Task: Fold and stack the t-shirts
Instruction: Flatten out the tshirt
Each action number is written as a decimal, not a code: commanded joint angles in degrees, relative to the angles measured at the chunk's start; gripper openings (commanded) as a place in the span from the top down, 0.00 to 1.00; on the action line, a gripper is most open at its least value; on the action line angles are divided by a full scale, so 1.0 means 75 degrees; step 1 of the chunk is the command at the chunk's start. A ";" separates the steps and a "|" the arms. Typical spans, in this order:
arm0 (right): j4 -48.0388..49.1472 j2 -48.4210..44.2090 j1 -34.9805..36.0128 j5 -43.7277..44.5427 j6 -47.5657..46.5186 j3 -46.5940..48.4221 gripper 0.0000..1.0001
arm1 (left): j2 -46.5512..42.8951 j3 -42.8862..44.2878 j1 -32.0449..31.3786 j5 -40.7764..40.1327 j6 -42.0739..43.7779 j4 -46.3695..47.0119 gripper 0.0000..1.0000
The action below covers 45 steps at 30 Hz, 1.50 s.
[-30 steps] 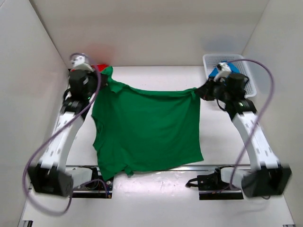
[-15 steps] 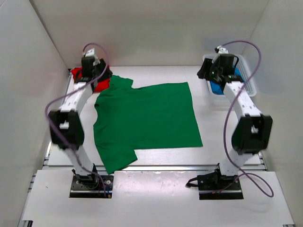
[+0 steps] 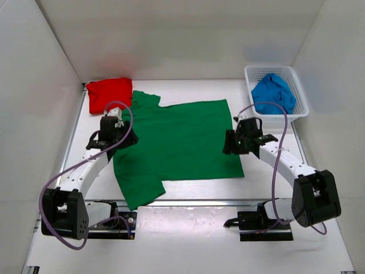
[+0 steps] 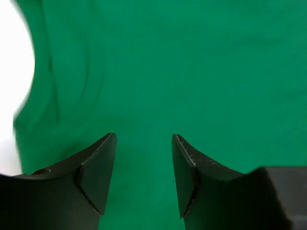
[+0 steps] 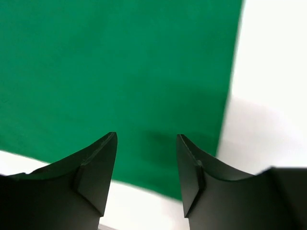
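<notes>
The green t-shirt [image 3: 177, 142] lies spread flat in the middle of the table. My left gripper [image 3: 126, 139] hovers open over its left side; in the left wrist view the left gripper [image 4: 144, 143] has only green cloth [image 4: 168, 72] beneath its parted fingers. My right gripper [image 3: 230, 145] is open at the shirt's right edge; the right wrist view has the right gripper [image 5: 146, 141] above a corner of the green t-shirt [image 5: 120, 72] and white table. The red t-shirt [image 3: 109, 94] lies folded at the back left. The blue t-shirt [image 3: 274, 94] is crumpled in the basket.
A white lattice basket [image 3: 303, 106] stands at the back right corner. White walls close in the table on the left, back and right. Bare white table [image 3: 268, 188] shows to the right of the green shirt and along the near edge.
Both grippers opened and let go of the green shirt, which now lies flat. The arms came down from the back to the shirt's left and right sides.
</notes>
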 commanded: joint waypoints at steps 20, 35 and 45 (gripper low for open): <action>0.0613 0.1073 -0.0404 -0.0075 -0.0282 -0.0025 0.50 | 0.2675 0.1172 -0.0543 -0.0814 -0.0197 -0.0353 0.38; -0.0173 0.2305 -0.1316 0.0160 -0.0259 0.0350 0.52 | 0.6426 0.4864 -0.0672 -0.0463 -0.0232 -0.0950 0.38; -0.0570 0.2059 -0.1388 0.0089 -0.0071 0.0572 0.53 | 0.7846 0.7678 -0.1011 -0.0193 0.0107 -0.2391 0.40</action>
